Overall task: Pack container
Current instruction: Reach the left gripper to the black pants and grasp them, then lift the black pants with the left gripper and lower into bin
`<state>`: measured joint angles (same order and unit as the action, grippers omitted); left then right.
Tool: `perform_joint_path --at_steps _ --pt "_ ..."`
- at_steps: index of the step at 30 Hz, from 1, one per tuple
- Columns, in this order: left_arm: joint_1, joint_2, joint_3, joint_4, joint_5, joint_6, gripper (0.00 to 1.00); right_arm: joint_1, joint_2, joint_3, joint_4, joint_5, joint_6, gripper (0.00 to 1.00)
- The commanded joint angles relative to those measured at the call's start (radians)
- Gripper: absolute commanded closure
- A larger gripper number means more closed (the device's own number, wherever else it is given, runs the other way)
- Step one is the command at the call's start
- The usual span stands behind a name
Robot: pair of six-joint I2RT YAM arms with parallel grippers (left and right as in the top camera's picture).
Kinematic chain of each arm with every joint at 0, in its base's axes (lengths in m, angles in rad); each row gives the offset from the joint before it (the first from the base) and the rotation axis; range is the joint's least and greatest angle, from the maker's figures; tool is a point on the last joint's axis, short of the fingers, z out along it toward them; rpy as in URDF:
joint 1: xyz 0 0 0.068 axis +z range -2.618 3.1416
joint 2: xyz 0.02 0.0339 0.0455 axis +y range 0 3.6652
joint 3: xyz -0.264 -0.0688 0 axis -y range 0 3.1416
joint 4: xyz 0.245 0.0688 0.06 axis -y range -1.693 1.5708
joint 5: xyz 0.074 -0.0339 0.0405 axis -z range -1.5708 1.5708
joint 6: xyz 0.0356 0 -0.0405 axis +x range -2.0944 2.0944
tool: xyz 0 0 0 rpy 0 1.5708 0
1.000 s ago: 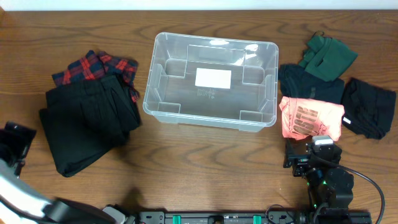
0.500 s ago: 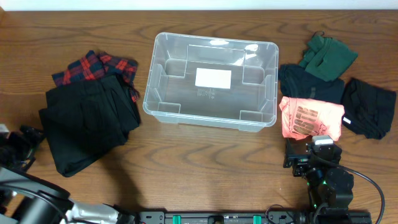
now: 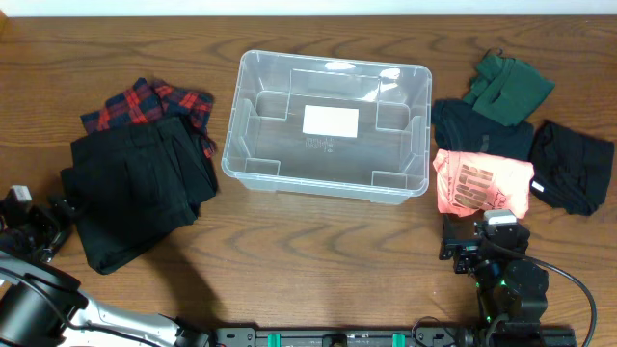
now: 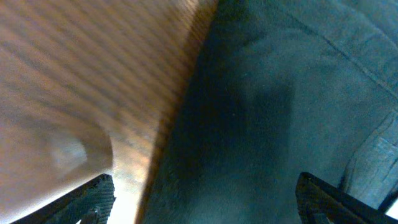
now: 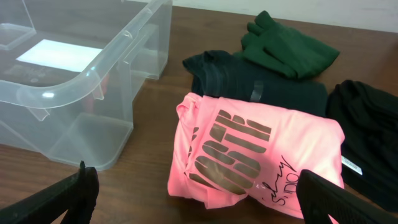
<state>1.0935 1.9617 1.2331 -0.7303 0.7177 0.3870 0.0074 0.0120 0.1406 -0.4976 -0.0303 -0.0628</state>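
Note:
The clear plastic container stands empty at the table's middle back, a white label on its base; its corner shows in the right wrist view. A folded black garment lies at the left, covering the right part of the left wrist view. My left gripper is open at that garment's left edge, its fingers spread over the cloth and the wood. My right gripper is open and empty just in front of a folded pink shirt, which shows between its fingers.
A red plaid shirt lies behind the black garment. At the right lie a dark folded top, a green garment and another black garment. The right arm's base sits at the front edge.
My left gripper has moved right and nearer, from the table's far left edge up to the black garment's left edge. The right arm has not moved.

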Motion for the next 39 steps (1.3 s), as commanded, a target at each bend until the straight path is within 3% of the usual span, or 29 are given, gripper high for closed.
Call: perform_joint_path --at_steps 1,5,9,12,14,15,19,23,30,34,39 --pt "-0.025 0.051 0.014 0.0 0.091 0.047 0.08 -0.008 -0.005 -0.003 0.0 -0.004 -0.002 0.01" --pt "-0.073 0.095 0.014 0.0 0.09 0.047 0.11 -0.008 -0.005 -0.003 0.0 -0.004 -0.002 0.01" --pt "-0.114 0.121 0.014 -0.004 0.079 0.047 0.25 -0.008 -0.005 -0.003 0.0 -0.004 -0.002 0.01" --pt "-0.12 0.121 0.014 -0.019 0.079 0.046 0.54 -0.008 -0.005 -0.003 0.0 -0.004 -0.002 0.01" --pt "-0.114 0.121 0.014 -0.049 0.079 0.046 0.87 -0.008 -0.005 -0.003 0.0 -0.004 -0.002 0.01" --pt "-0.112 0.121 0.014 -0.062 0.079 0.044 0.94 -0.008 -0.005 -0.003 0.0 -0.004 -0.002 0.01" --pt "-0.104 0.108 0.015 -0.116 0.092 -0.021 0.94 -0.008 -0.005 -0.003 0.0 -0.004 -0.002 0.01" --pt "-0.104 0.038 0.043 -0.211 0.216 -0.025 0.94 -0.008 -0.005 -0.003 0.0 -0.004 -0.002 0.01" --pt "-0.108 -0.237 0.146 -0.428 0.439 -0.014 0.94 -0.008 -0.005 -0.003 0.0 -0.004 -0.002 0.01" --pt "-0.133 -0.43 0.174 -0.38 0.577 -0.031 0.94 -0.008 -0.005 -0.003 0.0 -0.004 -0.002 0.01" --pt "-0.226 -0.6 0.174 -0.17 0.626 -0.274 0.94 -0.008 -0.005 -0.003 0.0 -0.004 -0.002 0.01"
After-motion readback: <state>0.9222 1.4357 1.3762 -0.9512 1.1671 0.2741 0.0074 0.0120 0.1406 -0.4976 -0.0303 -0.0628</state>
